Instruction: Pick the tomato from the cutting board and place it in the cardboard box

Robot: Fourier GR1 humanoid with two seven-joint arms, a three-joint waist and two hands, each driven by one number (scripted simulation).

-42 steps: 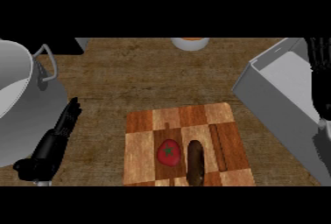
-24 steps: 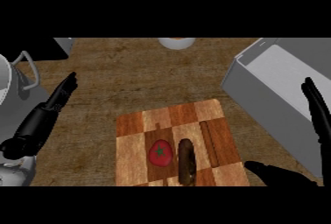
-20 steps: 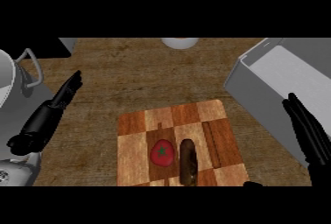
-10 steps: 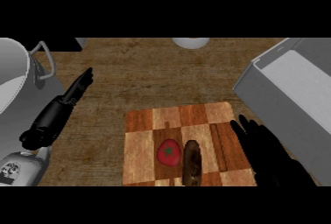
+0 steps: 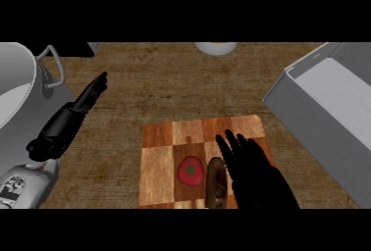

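Our black right hand (image 5: pixel 253 169) has swung in from the table's right edge and now hangs over the checkered wooden cutting board (image 5: pixel 163 142), fingers straight and holding nothing, lined up, we judge, for a grasp. The round red tomato (image 5: pixel 191 171) lies on the board beside a brown oblong vegetable (image 5: pixel 215 181), just left of our fingers. The grey open box (image 5: pixel 326 105) waits at right. Our left hand (image 5: pixel 91 93) rests open, fingers extended, near the metal pot (image 5: pixel 18 93).

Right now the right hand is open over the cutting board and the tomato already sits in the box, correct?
Not quite. In the head view the tomato lies on the cutting board, not in the box. The right hand is indeed open over the board.
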